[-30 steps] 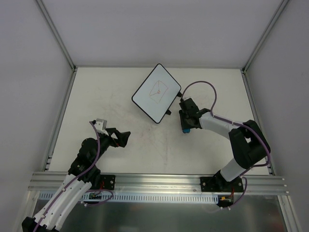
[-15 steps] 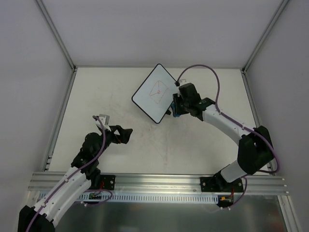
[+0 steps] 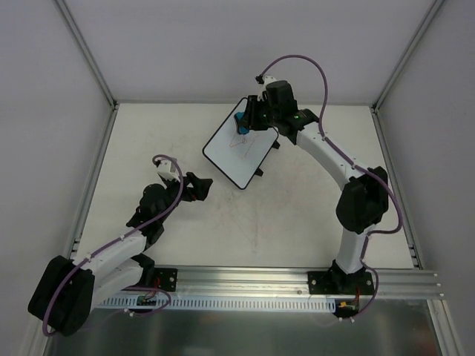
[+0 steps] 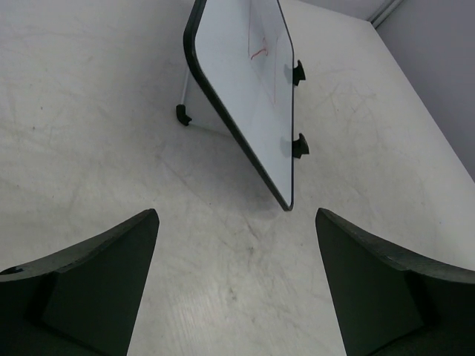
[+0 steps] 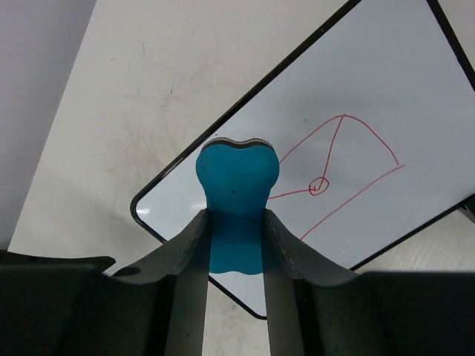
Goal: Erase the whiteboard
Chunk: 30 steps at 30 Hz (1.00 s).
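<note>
Blue eraser [image 5: 236,200] sits clamped in the right fingers [image 5: 187,267] over the whiteboard [image 3: 234,159], near the far edge of the counter [image 3: 312,215]; press flat and sweep across the red drawing [image 5: 338,167] (untouched so far). Left fingers [image 4: 96,282] stand apart, empty.

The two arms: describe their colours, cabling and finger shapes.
The left arm and right arm have white link shells, black joints and black bases. A purple cable runs along each. The left gripper has broad, dark, wedge-shaped fingers; the right gripper has dark grey fingers with curved inner faces.
</note>
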Each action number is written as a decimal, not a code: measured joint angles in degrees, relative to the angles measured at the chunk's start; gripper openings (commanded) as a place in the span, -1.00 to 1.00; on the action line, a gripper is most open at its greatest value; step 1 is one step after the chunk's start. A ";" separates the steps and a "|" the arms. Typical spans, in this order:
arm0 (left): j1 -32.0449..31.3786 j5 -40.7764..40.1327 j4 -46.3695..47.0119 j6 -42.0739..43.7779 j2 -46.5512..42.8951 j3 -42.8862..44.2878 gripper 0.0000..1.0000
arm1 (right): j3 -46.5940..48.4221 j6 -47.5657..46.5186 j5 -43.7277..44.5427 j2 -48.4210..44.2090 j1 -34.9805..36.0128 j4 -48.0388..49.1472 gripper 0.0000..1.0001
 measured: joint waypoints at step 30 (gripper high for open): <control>3.15 3.28 19.98 -2.45 34.53 17.00 0.45 | -2.54 4.83 -2.71 14.40 -3.06 19.37 -1.00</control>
